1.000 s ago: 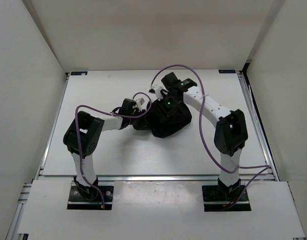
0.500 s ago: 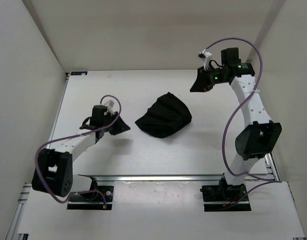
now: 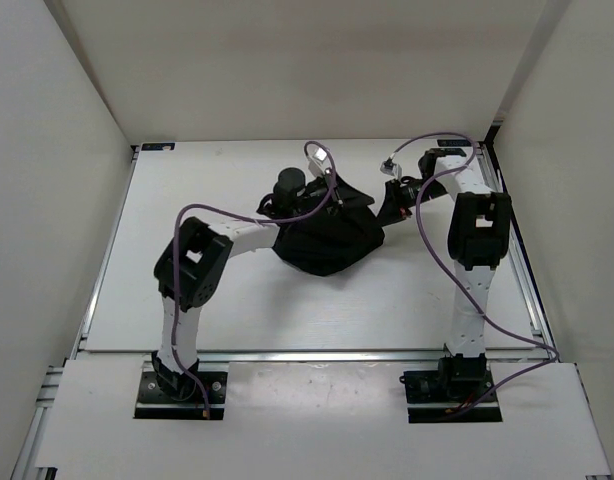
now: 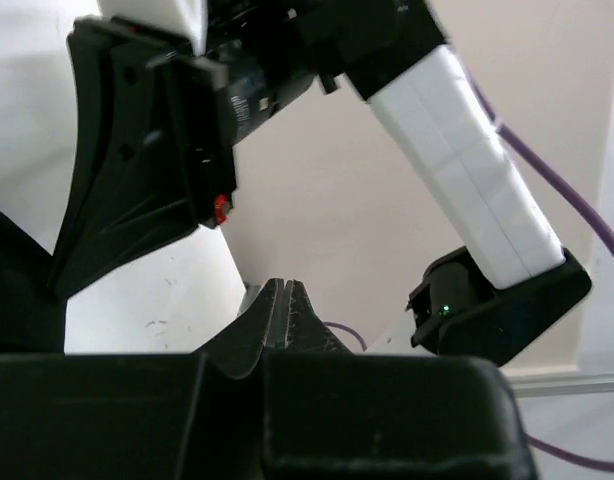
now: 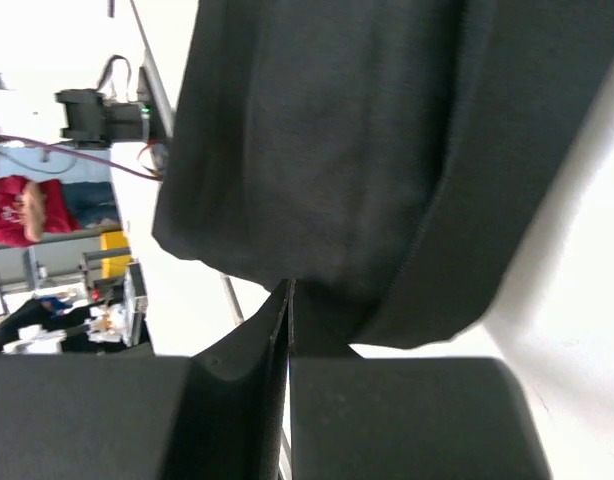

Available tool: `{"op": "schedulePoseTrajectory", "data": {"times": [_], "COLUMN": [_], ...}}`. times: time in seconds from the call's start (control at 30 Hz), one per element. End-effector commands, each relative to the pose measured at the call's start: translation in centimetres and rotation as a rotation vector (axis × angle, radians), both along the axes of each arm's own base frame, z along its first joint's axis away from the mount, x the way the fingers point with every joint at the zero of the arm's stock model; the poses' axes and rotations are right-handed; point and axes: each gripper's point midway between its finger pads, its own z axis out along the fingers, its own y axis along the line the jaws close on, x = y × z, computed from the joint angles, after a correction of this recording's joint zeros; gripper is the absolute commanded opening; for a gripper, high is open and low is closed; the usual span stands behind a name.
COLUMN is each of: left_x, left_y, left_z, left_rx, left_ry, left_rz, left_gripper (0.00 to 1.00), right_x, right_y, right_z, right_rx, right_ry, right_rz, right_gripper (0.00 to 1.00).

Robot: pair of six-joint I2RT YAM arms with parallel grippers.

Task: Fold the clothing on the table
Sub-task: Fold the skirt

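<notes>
Clothing (image 3: 332, 242), a crumpled black heap, lies near the middle of the white tabletop (image 3: 187, 190), a little toward 1 o'clock. The left jaws sit over the heap's 1 o'clock edge, and the right jaws sit at its 2 o'clock corner. The left jaws are fully closed, fingertips (image 4: 265, 325) pressed together with nothing visible between them. The right jaws are likewise closed, their tips meeting right at the edge of the fabric. Whether any cloth is pinched there cannot be told.
</notes>
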Motion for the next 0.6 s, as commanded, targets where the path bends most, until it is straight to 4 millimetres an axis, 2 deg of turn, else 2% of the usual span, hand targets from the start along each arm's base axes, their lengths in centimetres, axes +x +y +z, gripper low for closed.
{"op": "schedulePoseTrajectory", "data": {"times": [0.0, 0.03, 0.1, 0.17, 0.23, 0.27, 0.3, 0.37, 0.4, 0.47, 0.5, 0.57], "left_x": [-0.4, -0.7, -1.3, -2.5, -3.3, -3.8, -3.9, -5.5, -6.0, -7.2, -7.5, -8.0], "left_y": [-1.5, -1.7, -1.8, -2.0, -1.8, -1.5, -1.2, -0.1, -0.1, 0.9, 1.4, 2.9], "left_z": [0.8, -0.7, -1.9, -3.8, -4.7, -6.2, -6.8, -10.0, -10.5, -13.0, -13.5, -16.0], "left_rx": [-0.074, -0.068, -0.059, -0.016, 0.015, 0.043, 0.053, 0.108, 0.119, 0.169, 0.184, 0.226], "left_ry": [0.051, 0.086, 0.116, 0.128, 0.139, 0.159, 0.168, 0.230, 0.237, 0.286, 0.294, 0.363], "left_rz": [-0.067, -0.076, -0.085, -0.100, -0.112, -0.119, -0.118, -0.133, -0.144, -0.157, -0.153, -0.132], "left_gripper": [0.00, 0.00, 0.00, 0.00, 0.00, 0.00, 0.00, 0.00, 0.00, 0.00, 0.00, 0.00], "right_x": [-0.6, -0.6, -0.5, -0.5, -0.5, -0.5, -0.6, -1.0, -1.2, -1.6, -1.6, -1.4], "right_y": [1.5, 1.3, 1.3, 1.4, 1.3, 1.3, 1.3, 1.3, 1.2, 1.2, 1.0, 1.2], "right_z": [2.6, 2.1, 2.0, 1.1, 0.2, -0.6, -1.6, -3.2, -4.1, -5.3, -5.8, -6.1], "right_rx": [0.112, 0.117, 0.116, 0.096, 0.067, 0.044, 0.018, -0.039, -0.064, -0.097, -0.123, -0.124], "right_ry": [-0.015, 0.007, 0.013, 0.023, 0.035, 0.060, 0.095, 0.142, 0.166, 0.204, 0.224, 0.242], "right_rz": [0.015, 0.005, 0.004, 0.014, 0.022, 0.023, 0.022, 0.034, 0.036, 0.041, 0.039, 0.026], "right_gripper": [0.00, 0.00, 0.00, 0.00, 0.00, 0.00, 0.00, 0.00, 0.00, 0.00, 0.00, 0.00]}}
